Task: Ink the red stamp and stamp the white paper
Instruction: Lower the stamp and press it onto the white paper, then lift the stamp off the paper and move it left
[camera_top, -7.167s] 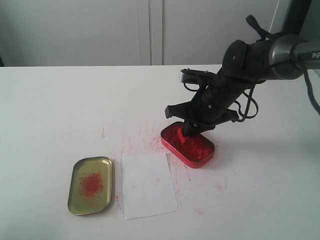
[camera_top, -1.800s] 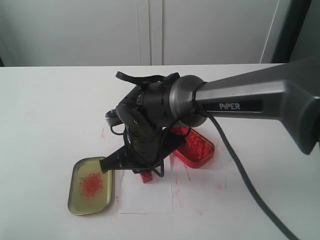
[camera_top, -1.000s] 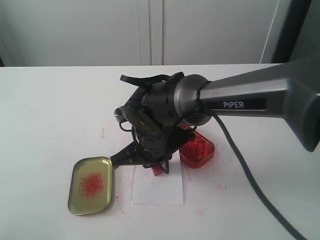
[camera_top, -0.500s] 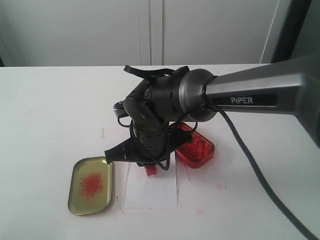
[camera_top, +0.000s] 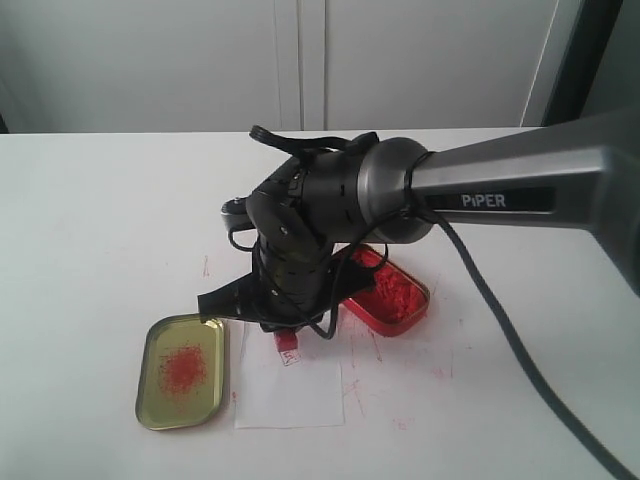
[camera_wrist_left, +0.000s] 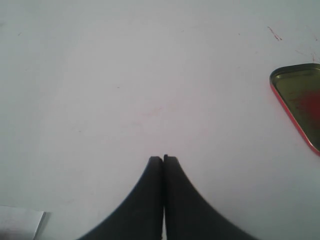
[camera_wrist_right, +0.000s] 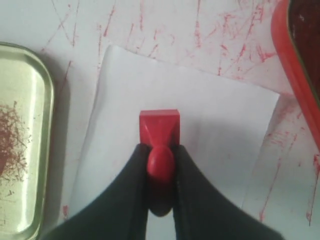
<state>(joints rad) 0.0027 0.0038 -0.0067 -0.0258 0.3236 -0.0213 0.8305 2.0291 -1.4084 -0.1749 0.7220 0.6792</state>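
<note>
My right gripper (camera_top: 285, 332) (camera_wrist_right: 160, 146) is shut on the stubby handle of the red stamp (camera_top: 287, 342) (camera_wrist_right: 159, 126). It holds the stamp base-down over the far part of the white paper (camera_top: 290, 398) (camera_wrist_right: 215, 125). A small red mark (camera_top: 291, 359) shows on the paper just in front of the stamp in the exterior view. Whether the base touches the sheet I cannot tell. My left gripper (camera_wrist_left: 163, 158) is shut with nothing in it over bare table, and the exterior view does not show it.
The gold rounded rectangular lid (camera_top: 182, 370) (camera_wrist_right: 20, 135) (camera_wrist_left: 300, 97) with a red smudge lies left of the paper. The red tin of ink paste (camera_top: 392, 292) (camera_wrist_right: 300, 60) sits to the paper's right, behind it. Red smears streak the white tabletop (camera_top: 100, 230).
The right gripper carried the stamp from the red tin to the paper. In the last half second it drifted slightly left, and a red mark now shows. The paper has shifted.
</note>
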